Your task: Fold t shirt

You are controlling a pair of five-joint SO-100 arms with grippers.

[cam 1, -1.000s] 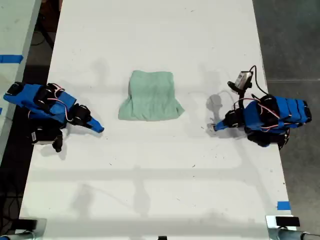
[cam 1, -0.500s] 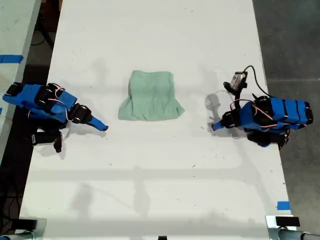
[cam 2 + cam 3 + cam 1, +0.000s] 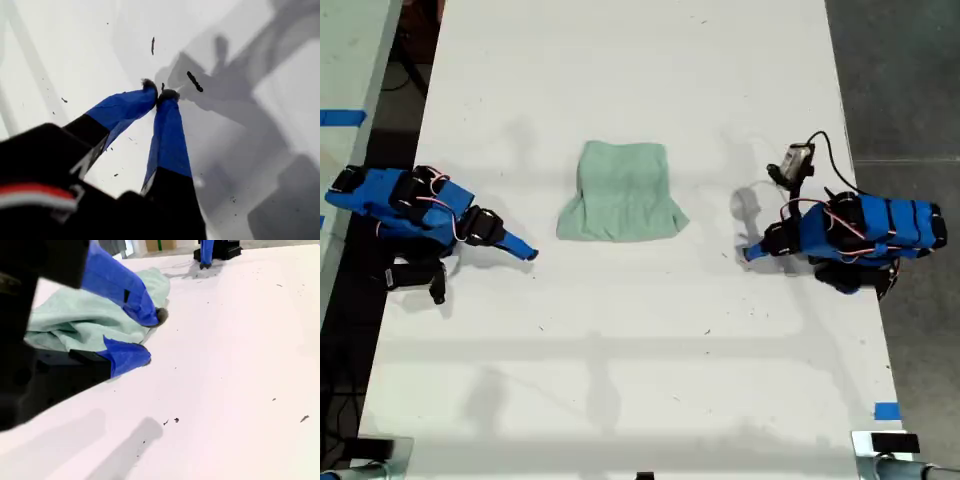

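Sitting mid-table, the t shirt (image 3: 620, 192) is a folded mint bundle. Its long axis runs toward the exterior view's top, the narrow end up there and the wider, flared hem nearer the bottom. White table (image 3: 620, 380) lies bare all round it, with both long edges well away.

My second gripper (image 3: 523, 251), on the exterior view's left, rests near the cloth without touching it. Its wrist view shows the jaws apart with the wrinkled shirt (image 3: 75, 320) just behind my second gripper (image 3: 150, 337).

My first gripper (image 3: 750, 252), on the exterior view's right, looks pinched together from overhead. Its own camera confirms it: the first gripper (image 3: 159, 92) has tips touching over the table, clasping nothing.
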